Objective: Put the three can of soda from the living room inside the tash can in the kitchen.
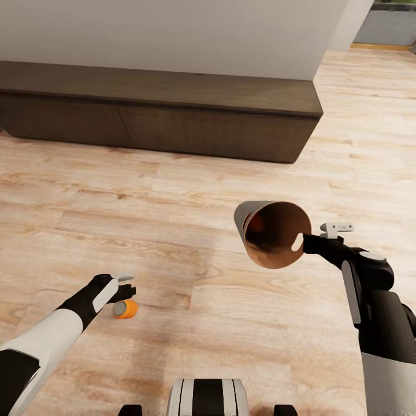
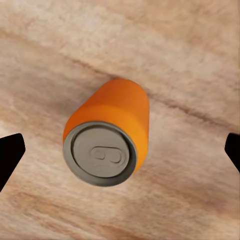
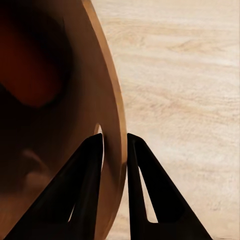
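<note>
Can: 1 orange can (image 1: pixel 126 309) stands upright on the plank floor (image 1: pixel 190 190), lower left of the head view, just beside the left gripper (image 1: pixel 126 284).
Can axis: long axis upright; its grey top faces up.
Left wrist view: the can (image 2: pixel 112 127) sits in the middle, grey lid with pull tab turned to the camera, orange body running away behind it. This lid detail is too small to read in the head view.
Left gripper: spread wide; 2 dark fingertips (image 2: pixel 10 155) sit at the 2 side edges of the wrist view, apart from the can.
Bin: the bin (image 1: pixel 271 234) is held off the floor, right of centre in the head view, tipped so its copper mouth faces the camera.
Inside the bin: a reddish-orange shape shows deep inside; what it is cannot be told.
Right gripper: the right gripper (image 1: pixel 306 242) is closed narrow on the bin rim by the handle hole.
Right wrist view: 1 finger (image 3: pixel 82 185) inside the wall (image 3: pixel 112 100), 1 outside, pinching it.
Cabinet: a long dark low cabinet (image 1: pixel 156 110) runs along the wall, upper part of the head view.
</note>
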Robot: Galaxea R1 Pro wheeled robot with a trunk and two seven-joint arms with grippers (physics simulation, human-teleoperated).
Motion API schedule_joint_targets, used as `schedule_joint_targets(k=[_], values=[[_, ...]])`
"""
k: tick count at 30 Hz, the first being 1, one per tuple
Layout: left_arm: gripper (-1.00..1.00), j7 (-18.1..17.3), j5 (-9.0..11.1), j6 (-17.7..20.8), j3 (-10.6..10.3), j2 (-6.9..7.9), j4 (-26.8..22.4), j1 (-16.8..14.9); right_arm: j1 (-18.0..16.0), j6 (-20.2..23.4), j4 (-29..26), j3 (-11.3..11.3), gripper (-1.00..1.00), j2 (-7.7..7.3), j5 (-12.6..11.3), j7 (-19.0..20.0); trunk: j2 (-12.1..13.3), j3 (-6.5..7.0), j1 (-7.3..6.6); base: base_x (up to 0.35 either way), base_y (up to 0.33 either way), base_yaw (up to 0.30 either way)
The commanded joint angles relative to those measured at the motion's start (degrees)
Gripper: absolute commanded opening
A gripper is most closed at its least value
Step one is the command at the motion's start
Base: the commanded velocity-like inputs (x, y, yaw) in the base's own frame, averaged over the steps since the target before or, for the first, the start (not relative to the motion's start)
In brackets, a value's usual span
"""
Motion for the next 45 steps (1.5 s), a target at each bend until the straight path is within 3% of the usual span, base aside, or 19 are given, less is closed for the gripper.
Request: schedule_joint_targets(k=[1, 4, 15, 25, 45], values=[[1.0, -0.02, -0.01, 0.0, 0.0, 0.0, 0.0, 0.0, -0.35, 0.66, -0.07, 0.05, -1.0, 0.0, -1.03, 0.33, -0.42, -0.27, 0.22, 0.0, 0.0, 0.0], [1.0, -0.02, -0.01, -0.03, 0.0, -0.01, 0.0, 0.0, -0.68, 1.25, -0.07, 0.15, -1.0, 0.0, -1.03, 0.33, -1.62, -1.08, 0.87, 0.0, 0.0, 0.0], [1.0, 0.03, -0.04, -0.05, -0.01, -0.02, 0.0, 0.0, -0.9, 1.73, -0.07, 0.16, -1.0, 0.0, -1.02, 0.33, -1.62, -2.07, 0.87, 0.0, 0.0, 0.0], [1.0, 0.03, -0.09, -0.08, 0.0, 0.09, 0.0, 0.0, -0.9, 1.7, -0.07, 0.22, -1.0, 0.0, -1.02, 0.29, -5.63, -4.77, 3.07, 0.0, 0.0, 0.0], [1.0, 0.55, -0.02, -1.32, 0.0, 0.04, 0.0, 0.0, -0.87, 1.65, -0.07, 0.37, -1.0, 0.0, -1.02, 0.24, -5.63, -6.09, 3.07, 0.0, 0.0, 0.0]])
